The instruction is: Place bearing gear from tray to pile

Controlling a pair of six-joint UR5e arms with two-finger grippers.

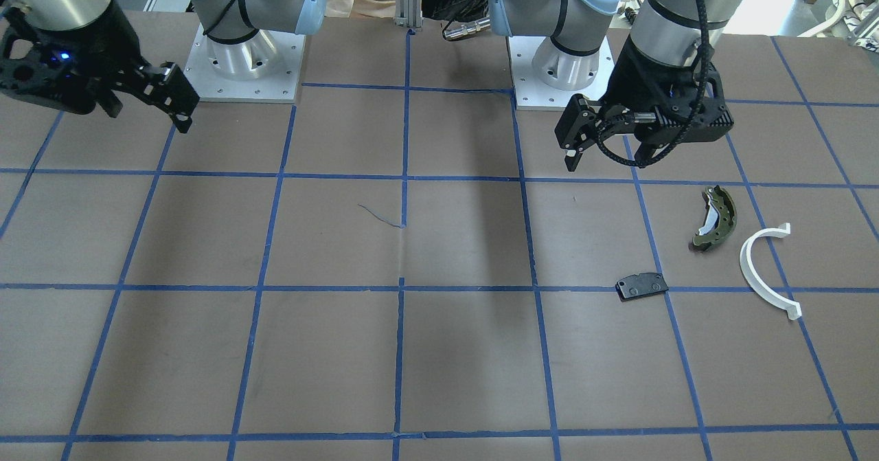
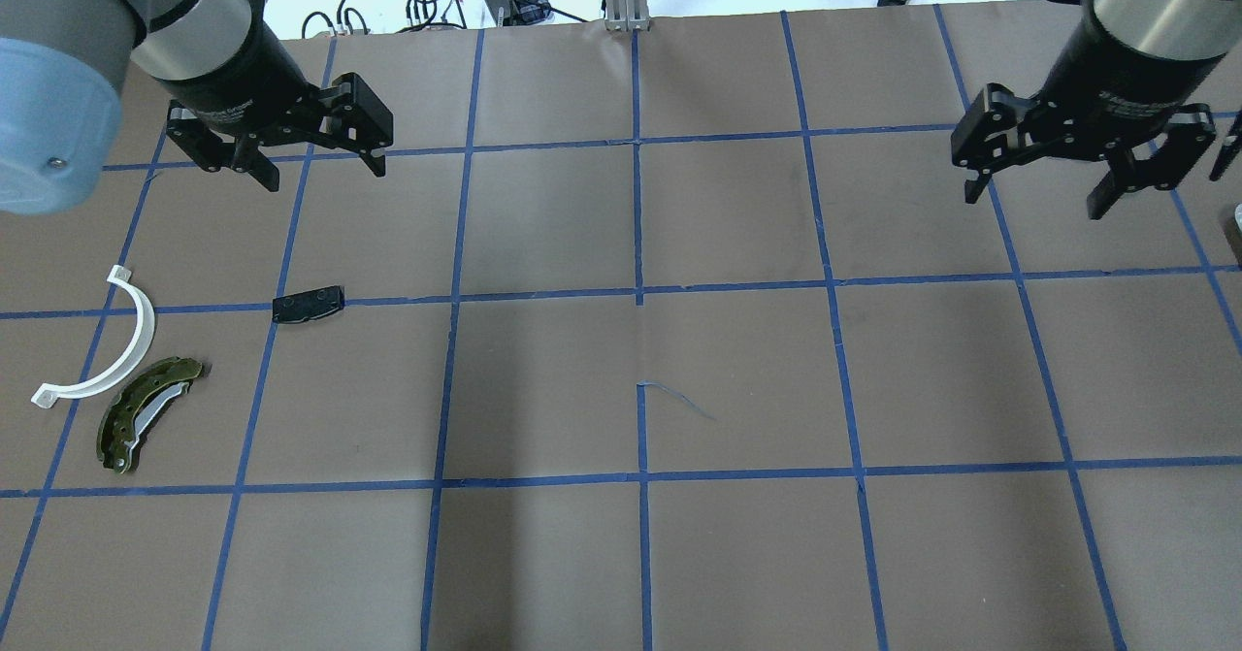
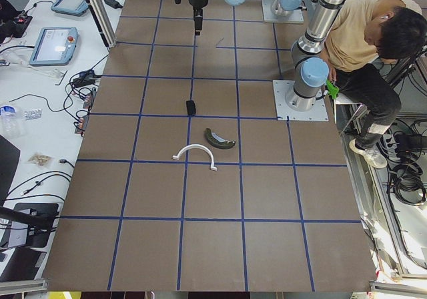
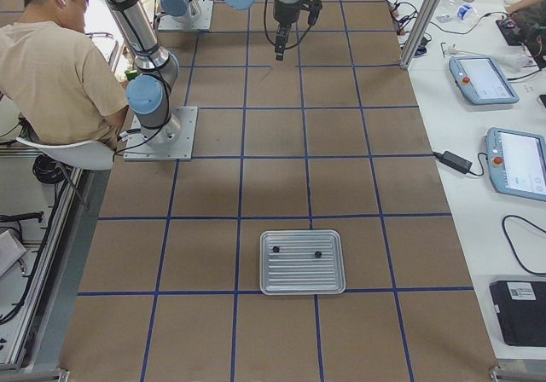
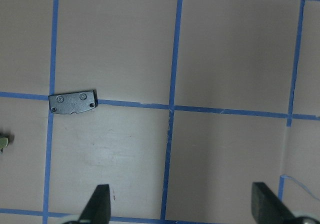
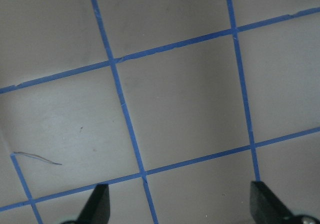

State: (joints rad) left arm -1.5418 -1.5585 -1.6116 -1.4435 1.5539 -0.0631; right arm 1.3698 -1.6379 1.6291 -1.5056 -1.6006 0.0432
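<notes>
The silver tray (image 4: 303, 284) shows whole only in the exterior right view. Two small dark parts (image 4: 275, 249) lie on it, too small to tell which is the bearing gear. The pile lies on the robot's left: an olive-green brake shoe (image 2: 146, 413) (image 1: 716, 218), a white half-ring (image 2: 147, 336) (image 1: 748, 268) and a flat black pad (image 2: 309, 304) (image 1: 642, 286) (image 5: 73, 102). My left gripper (image 2: 320, 171) (image 1: 608, 159) (image 5: 182, 206) is open and empty, hovering beyond the pad. My right gripper (image 2: 1036, 197) (image 1: 147, 114) (image 6: 180, 206) is open and empty above bare table.
The brown table is marked with a blue tape grid (image 2: 638, 297). A seated person (image 4: 60, 66) is behind the arm bases (image 1: 244, 69). Tablets and cables (image 4: 516, 156) lie on the white side bench.
</notes>
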